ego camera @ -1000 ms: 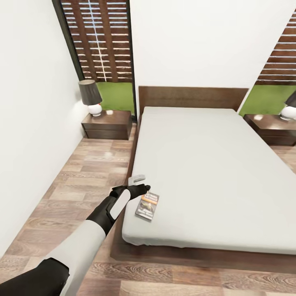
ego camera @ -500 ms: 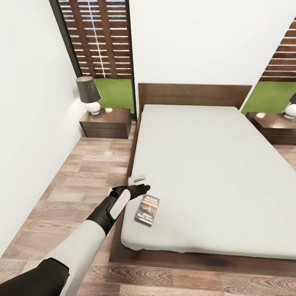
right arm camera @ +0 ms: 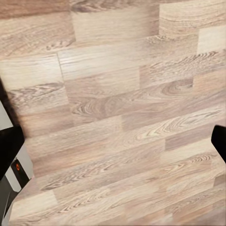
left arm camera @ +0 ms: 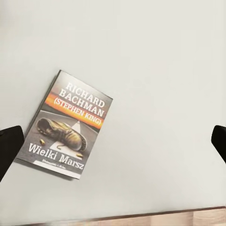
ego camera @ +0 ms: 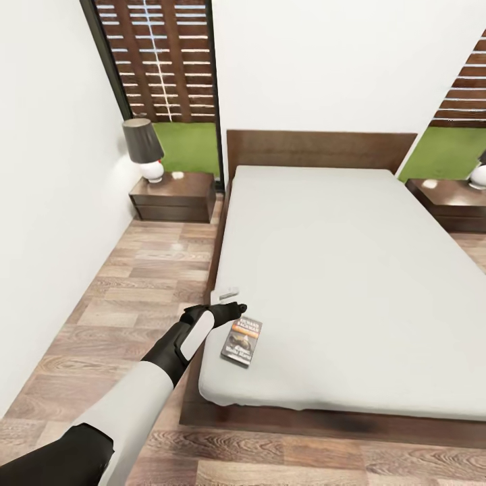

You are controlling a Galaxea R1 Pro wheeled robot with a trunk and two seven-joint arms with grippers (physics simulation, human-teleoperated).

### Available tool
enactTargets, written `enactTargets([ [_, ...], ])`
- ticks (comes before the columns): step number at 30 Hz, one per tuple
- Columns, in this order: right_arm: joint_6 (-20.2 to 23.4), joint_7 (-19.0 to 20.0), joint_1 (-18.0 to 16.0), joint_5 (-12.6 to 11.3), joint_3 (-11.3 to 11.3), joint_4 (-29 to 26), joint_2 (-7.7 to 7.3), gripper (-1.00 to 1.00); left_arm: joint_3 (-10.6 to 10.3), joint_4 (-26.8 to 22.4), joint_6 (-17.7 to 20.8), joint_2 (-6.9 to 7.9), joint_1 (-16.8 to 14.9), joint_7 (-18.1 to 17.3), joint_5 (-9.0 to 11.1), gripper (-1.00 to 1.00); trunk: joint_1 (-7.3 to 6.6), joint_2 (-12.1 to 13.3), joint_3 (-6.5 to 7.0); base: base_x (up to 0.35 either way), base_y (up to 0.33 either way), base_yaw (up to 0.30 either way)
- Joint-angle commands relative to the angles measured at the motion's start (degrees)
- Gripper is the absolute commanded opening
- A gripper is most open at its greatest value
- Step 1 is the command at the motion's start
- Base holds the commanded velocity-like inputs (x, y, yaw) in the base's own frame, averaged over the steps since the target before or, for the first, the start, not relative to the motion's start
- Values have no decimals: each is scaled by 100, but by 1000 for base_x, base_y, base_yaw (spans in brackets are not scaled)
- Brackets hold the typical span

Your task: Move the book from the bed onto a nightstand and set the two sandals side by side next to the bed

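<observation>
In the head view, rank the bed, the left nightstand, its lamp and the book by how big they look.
1. Bed, by far the largest.
2. Left nightstand.
3. Lamp, somewhat smaller than the nightstand.
4. Book, smallest, though it lies much nearer the camera than the nightstand and lamp.

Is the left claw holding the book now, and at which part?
No. The left claw is open above the mattress beside the book, which lies flat, untouched.

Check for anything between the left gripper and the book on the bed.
Nothing visible blocks it. The book lies flat near the mattress corner of the bed, just beyond the left gripper, whose fingers are spread wide with only bare mattress between.
</observation>
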Motion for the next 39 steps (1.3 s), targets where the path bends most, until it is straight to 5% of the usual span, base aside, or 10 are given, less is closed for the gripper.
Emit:
enactTargets([
  [1, 3, 26, -8, -55, 4, 11, -2, 100, -9, -7, 14, 0, -4, 51, 61, 100, 3, -10, -18, 0, 0, 0],
  [39, 0, 27, -8, -57, 4, 11, -2, 100, -10, -7, 17, 0, -3, 53, 62, 100, 3, -10, -361, 0, 0, 0],
])
